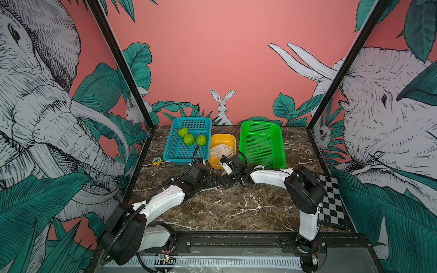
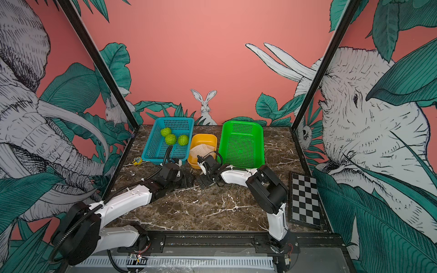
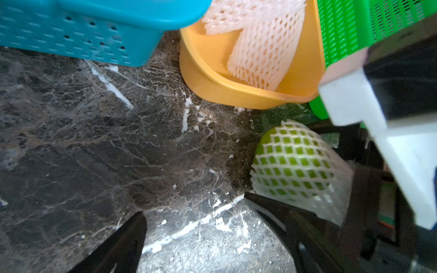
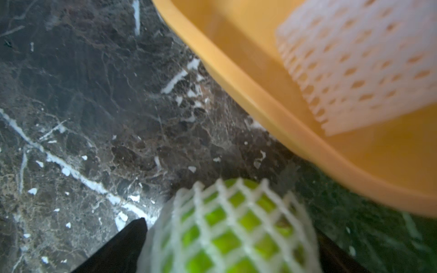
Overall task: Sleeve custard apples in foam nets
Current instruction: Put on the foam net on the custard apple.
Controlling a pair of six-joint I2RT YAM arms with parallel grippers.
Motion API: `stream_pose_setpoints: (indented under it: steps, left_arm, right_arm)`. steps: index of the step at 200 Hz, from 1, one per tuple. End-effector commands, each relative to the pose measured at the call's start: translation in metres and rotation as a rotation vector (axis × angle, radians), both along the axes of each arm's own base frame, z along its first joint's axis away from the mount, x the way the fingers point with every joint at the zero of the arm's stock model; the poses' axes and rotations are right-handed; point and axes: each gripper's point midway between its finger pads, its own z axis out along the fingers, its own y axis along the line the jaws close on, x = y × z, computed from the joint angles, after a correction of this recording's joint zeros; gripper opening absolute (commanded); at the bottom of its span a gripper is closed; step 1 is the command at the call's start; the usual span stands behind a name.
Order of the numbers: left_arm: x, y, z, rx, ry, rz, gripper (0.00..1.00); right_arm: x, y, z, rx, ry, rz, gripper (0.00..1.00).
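Observation:
Three bare green custard apples (image 1: 188,139) lie in the blue basket (image 1: 189,120). Loose foam nets (image 1: 221,149) (image 3: 264,54) sit in the yellow tub (image 1: 223,138). Another custard apple (image 4: 227,241) (image 3: 295,160), wrapped in a white foam net, rests on the marble in front of the tub. My right gripper (image 4: 230,227) (image 1: 227,182) is open wide, with a jaw on each side of it. Next to it my left gripper (image 3: 194,205) (image 1: 214,180) is open over bare marble, one finger beside the netted fruit. In both top views the arms hide that fruit.
An empty green basket (image 1: 260,123) stands to the right of the tub. A small yellow tape measure (image 1: 156,161) and a metal piece (image 1: 153,173) lie at the left. A checkerboard (image 1: 331,201) leans at the right edge. Both arms crowd the table's middle.

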Motion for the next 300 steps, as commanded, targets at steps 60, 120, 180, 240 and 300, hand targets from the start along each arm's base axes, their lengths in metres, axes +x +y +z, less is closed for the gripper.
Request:
stream_pose_setpoints:
  steps: [60,120,180,240,300]
  left_arm:
    - [0.002,0.003,0.012,-0.007,-0.027,0.008,0.95]
    - [0.004,-0.001,0.014,-0.025,-0.030,0.002,0.95]
    - [0.004,-0.001,0.014,-0.032,-0.030,0.005,0.95]
    - [0.002,0.002,0.015,-0.026,-0.038,0.010,0.95]
    - [0.001,0.003,0.014,-0.022,-0.038,0.010,0.95]
  right_arm:
    - [-0.014,-0.021,0.061,0.059,-0.017,-0.067,0.99]
    - [-0.025,-0.016,0.051,0.114,0.040,-0.051,0.99]
    - [-0.009,-0.004,0.037,0.144,0.042,-0.087,0.93]
    - [0.001,0.005,0.025,0.138,0.051,-0.102,0.86]
    - [0.007,0.007,0.014,0.134,0.050,-0.118,0.84]
